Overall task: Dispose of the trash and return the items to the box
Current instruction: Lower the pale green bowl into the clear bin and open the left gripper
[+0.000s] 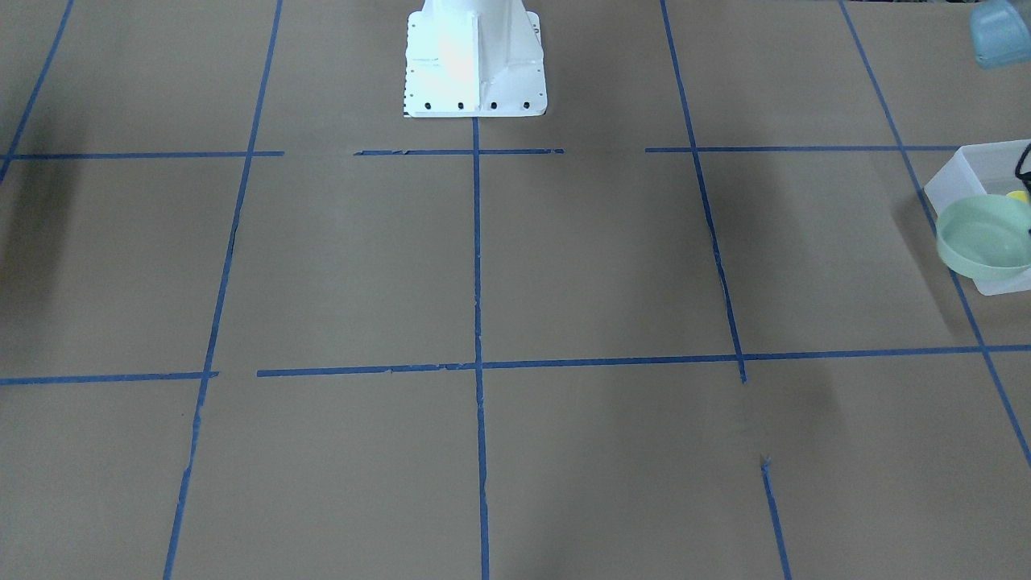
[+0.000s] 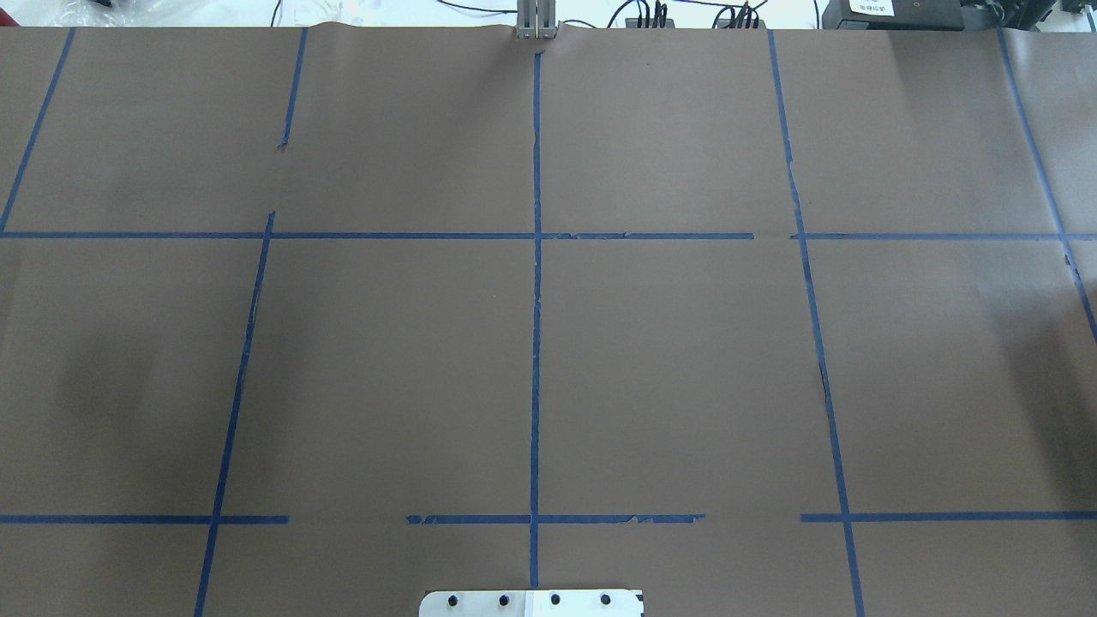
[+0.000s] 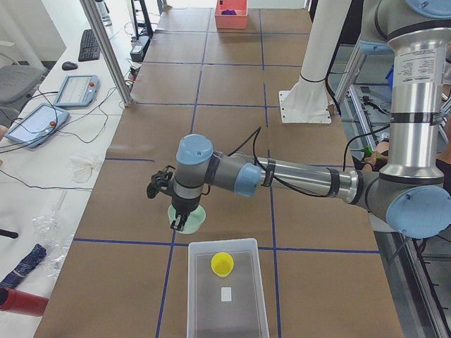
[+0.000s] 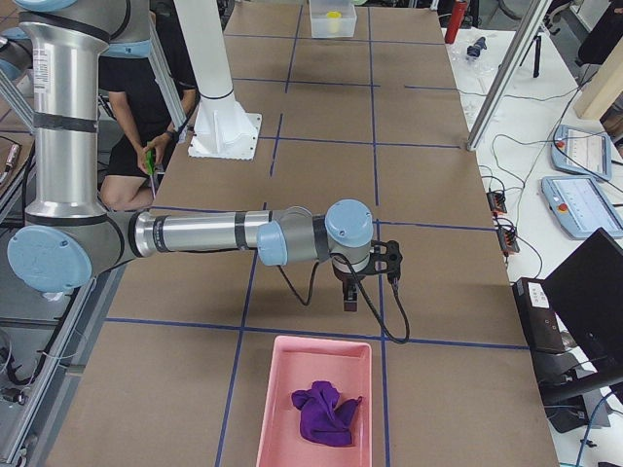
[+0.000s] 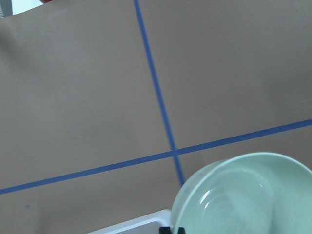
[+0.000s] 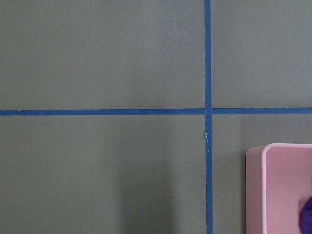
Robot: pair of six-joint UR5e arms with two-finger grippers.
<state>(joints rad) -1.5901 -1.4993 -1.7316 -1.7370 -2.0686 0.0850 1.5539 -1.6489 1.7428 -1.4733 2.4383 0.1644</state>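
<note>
Left claw [image 3: 176, 224] grips bowl [image 1: 987, 238] beside box [image 3: 243, 310].

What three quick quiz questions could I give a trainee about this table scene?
1. True or false: the small yellow plastic tapered cup lies inside the translucent frosted-white rectangular plastic bin.
2. What does the left gripper hold? A) the yellow cup B) the pale mint-green round plastic bowl C) nothing
3. Fill in: the crumpled purple cloth lies in a ___ plastic tray.
Key: 1 true; 2 B; 3 pink.
</note>
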